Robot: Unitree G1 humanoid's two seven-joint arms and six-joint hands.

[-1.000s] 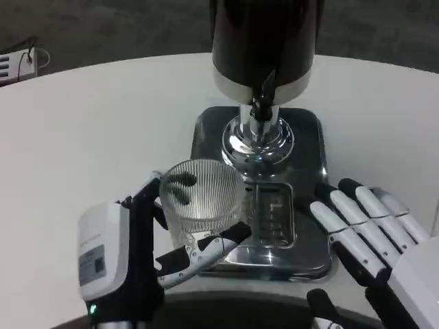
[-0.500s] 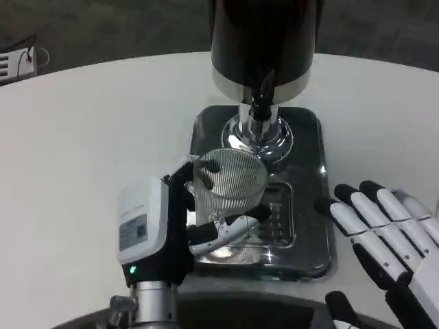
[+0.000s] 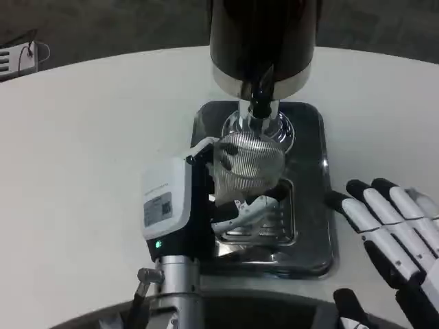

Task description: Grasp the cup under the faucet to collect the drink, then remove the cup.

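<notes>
A ribbed clear glass cup (image 3: pixel 248 163) is gripped by my left hand (image 3: pixel 195 205), whose fingers wrap its left and near sides. The cup hangs over the chrome drip tray (image 3: pixel 312 178), just below and in front of the black faucet spout (image 3: pixel 261 96) of the dark drink dispenser (image 3: pixel 264 38). I cannot tell whether the cup touches the tray grille. My right hand (image 3: pixel 391 236) rests off the tray's right edge with fingers stretched out and apart, holding nothing.
The dispenser's chrome pedestal (image 3: pixel 274 129) stands right behind the cup. The white round table (image 3: pixel 89 151) stretches wide to the left. A small white object (image 3: pixel 17 58) lies at the far left edge.
My left hand has carried the cup up and to the right, from the tray's near-left corner to beneath the spout. My right hand has drawn back toward the lower right.
</notes>
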